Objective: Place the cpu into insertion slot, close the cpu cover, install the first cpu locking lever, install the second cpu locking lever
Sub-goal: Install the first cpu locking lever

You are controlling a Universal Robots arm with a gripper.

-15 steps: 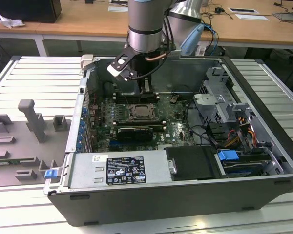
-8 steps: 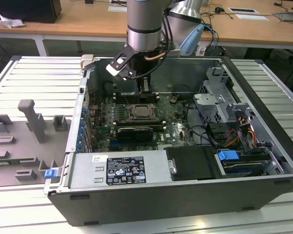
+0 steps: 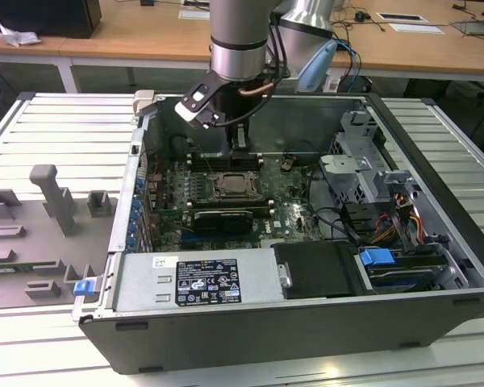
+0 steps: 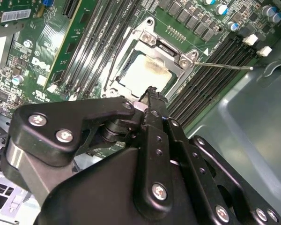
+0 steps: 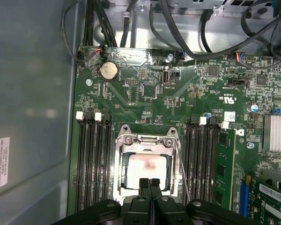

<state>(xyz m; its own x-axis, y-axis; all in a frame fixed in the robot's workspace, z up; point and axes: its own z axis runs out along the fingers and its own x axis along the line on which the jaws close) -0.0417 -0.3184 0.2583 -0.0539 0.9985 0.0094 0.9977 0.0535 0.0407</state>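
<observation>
In the exterior view, nearest is one labelled power supply box [image 3: 194, 282] along the front of one open computer case [image 3: 306, 343]. Beyond it lies the green motherboard [image 5: 187, 93], and on it one insertion slot [image 3: 236, 187].

There is one cpu [image 5: 145, 166], one cpu cover [image 5: 145, 139] and one gripper [image 5: 150, 183] with two fingers [image 5: 143, 185]. The fingers are pressed together tip to tip, and nothing shows between them. I can make out two thin lever rods [image 4: 225, 65].

The cpu sits in the slot, flat, with its pale metal top upward and a brownish smudge on it. It is square, so it has no long axis, and its edges run parallel to the slot's rim. The cover lies down over it, with the window framing the metal top. One lever rod stands clear of the slot's side, angling outward. The fingertips hang over one edge of the cpu. Whether they touch it cannot be told.

Two banks of long black memory slots [image 5: 91, 159] flank the slot, parallel to its sides, and four white clips [image 5: 79, 116] show at their ends. Farther off are one coin battery [image 5: 108, 70] and a bundle of dark cables [image 5: 178, 28] along the case wall. Grey blocks [image 3: 48, 201] stand outside the case at the exterior view's left.
</observation>
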